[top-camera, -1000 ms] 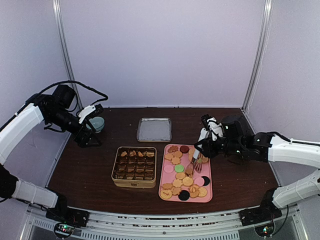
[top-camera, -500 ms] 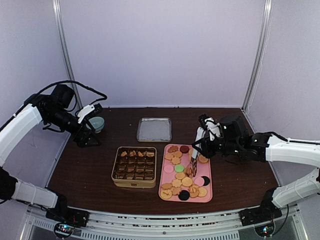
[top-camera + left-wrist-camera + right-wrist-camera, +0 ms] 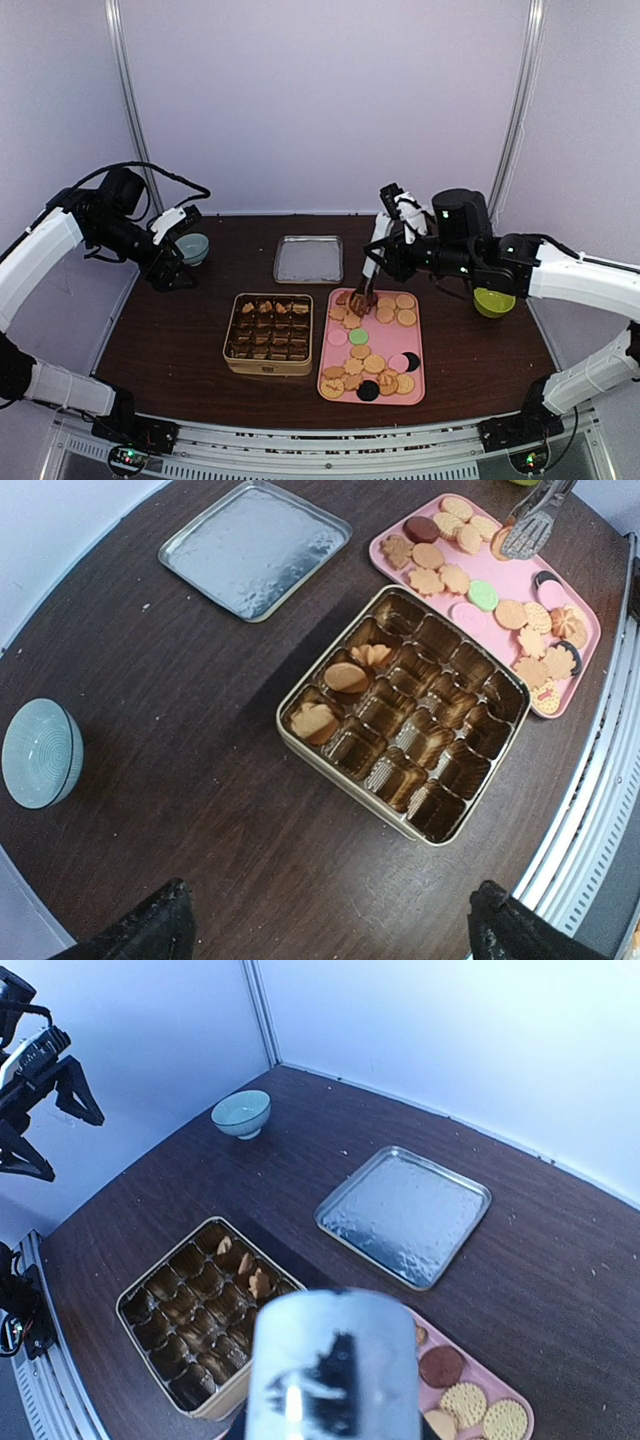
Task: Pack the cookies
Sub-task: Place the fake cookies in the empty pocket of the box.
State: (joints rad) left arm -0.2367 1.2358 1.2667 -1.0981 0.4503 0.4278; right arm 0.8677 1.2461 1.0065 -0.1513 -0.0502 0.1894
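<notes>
Dark table (image 3: 170,340); tongs (image 3: 364,288) above cookies (image 3: 362,352) on pink tray (image 3: 413,342).

this looked like a robotics lab cell, not a home. plain pale wall panels (image 3: 320,100) and metal posts (image 3: 128,110) closed in a dark table (image 3: 170,345). robot arm bases (image 3: 135,432) sat on an aluminium rail (image 3: 320,452) at its near edge.

Free room and obstructions. Open bench (image 3: 165,345) lies left of the tin (image 3: 227,338) and right of the pink tray (image 3: 416,338); only a narrow lane separates these two. The metal lid (image 3: 308,259) lies behind the tin, apart from it. The right gripper (image 3: 385,235) and its tongs (image 3: 364,288) overhang the tray's far end; the near half is clear from above. A teal bowl (image 3: 194,247) occupies the far-left corner, a green bowl (image 3: 492,301) the right side.
</notes>
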